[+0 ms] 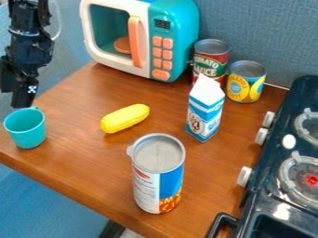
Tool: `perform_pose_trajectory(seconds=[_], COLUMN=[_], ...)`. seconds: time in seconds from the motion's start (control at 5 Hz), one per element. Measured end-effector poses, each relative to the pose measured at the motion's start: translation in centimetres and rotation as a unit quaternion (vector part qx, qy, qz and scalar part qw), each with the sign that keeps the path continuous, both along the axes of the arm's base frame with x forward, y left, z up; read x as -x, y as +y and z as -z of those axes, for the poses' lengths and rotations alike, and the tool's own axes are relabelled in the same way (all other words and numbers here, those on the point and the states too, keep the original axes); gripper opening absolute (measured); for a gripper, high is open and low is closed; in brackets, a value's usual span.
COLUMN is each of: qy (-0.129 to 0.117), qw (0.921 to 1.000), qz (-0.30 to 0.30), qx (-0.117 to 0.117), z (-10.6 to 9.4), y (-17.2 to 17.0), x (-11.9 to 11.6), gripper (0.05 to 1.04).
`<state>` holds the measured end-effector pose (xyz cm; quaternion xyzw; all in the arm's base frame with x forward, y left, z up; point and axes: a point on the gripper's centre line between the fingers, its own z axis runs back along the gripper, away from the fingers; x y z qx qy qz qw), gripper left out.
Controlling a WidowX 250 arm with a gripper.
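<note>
Your black two-finger gripper [23, 103] hangs w/ its tip at the far rim of the small teal plastic cup [26, 131]; can't tell if it's open or shut. Cup's upright, mouth up, just below you, nr the brown wooden desk's [79, 160] L corner in view.

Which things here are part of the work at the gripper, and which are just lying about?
At the work:
- black gripper, by the teal cup's far rim; contact unclear
- teal cup, upright near the table's edge

Lying about:
- yellow corn cob
- large can
- carton
- red-and-green can
- yellow-and-blue can
- toy microwave
- toy stove
</note>
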<state>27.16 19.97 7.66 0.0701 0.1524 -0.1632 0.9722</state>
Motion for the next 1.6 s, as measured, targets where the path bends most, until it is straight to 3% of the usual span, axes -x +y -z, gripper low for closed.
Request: perform_pose_trajectory(seconds=[0.2, 0.4, 0.6, 0.8, 1.2, 1.6], qy=[0.014, 0.0, -0.049, -0.061, -0.047, -0.052], qw=[0.9999, 0.999, 0.9972, 0.9962, 0.9962, 0.9959], qz=[-0.001, 0.023, 0.028, 0.005, 0.011, 0.027], qx=[0.01, 0.039, 0.049, 0.061, 0.072, 0.069], z=[1.2, 1.9, 0.1, -0.1, 0.9, 0.8], y=[-0.2, -1.3, -1.6, -1.0, -2.1, -2.9], x=[0.3, 0.9, 1.7, 3.4, 5.1, 6.1], gripper=[1.001, 1.001, 1.001, 1.001, 1.001, 1.001])
